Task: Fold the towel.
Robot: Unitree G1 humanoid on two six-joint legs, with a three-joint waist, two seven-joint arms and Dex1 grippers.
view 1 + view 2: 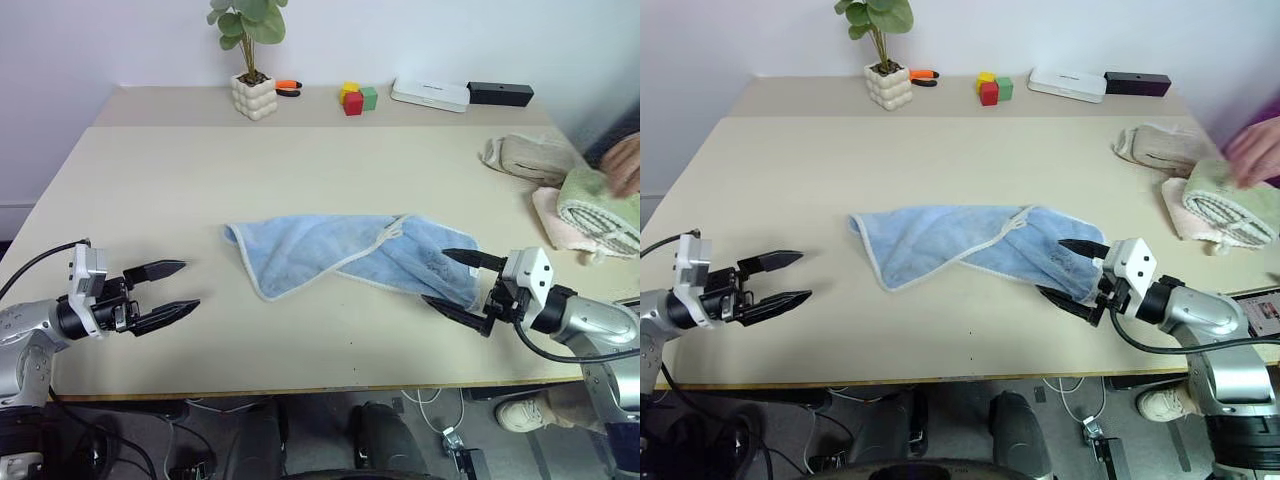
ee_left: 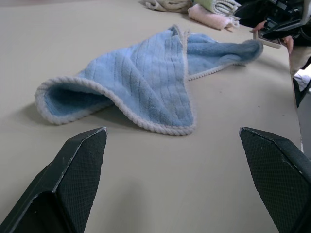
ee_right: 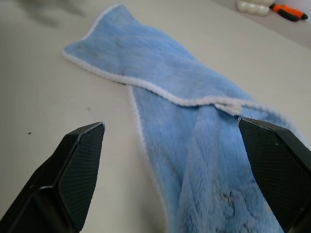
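The light blue towel lies crumpled and loosely doubled over in the middle of the beige table, its pale stitched edge showing along the folds. My left gripper hovers open over the table's front left, a short way left of the towel's left end. Over the front right, my right gripper is open too, its fingertips at the towel's right end, one finger above the cloth and one in front of it. Nothing is held.
A beige rolled towel, a green ribbed towel and a pink cloth lie at the right edge, with a person's hand on them. Along the back stand a potted plant, coloured blocks, a white box and a black box.
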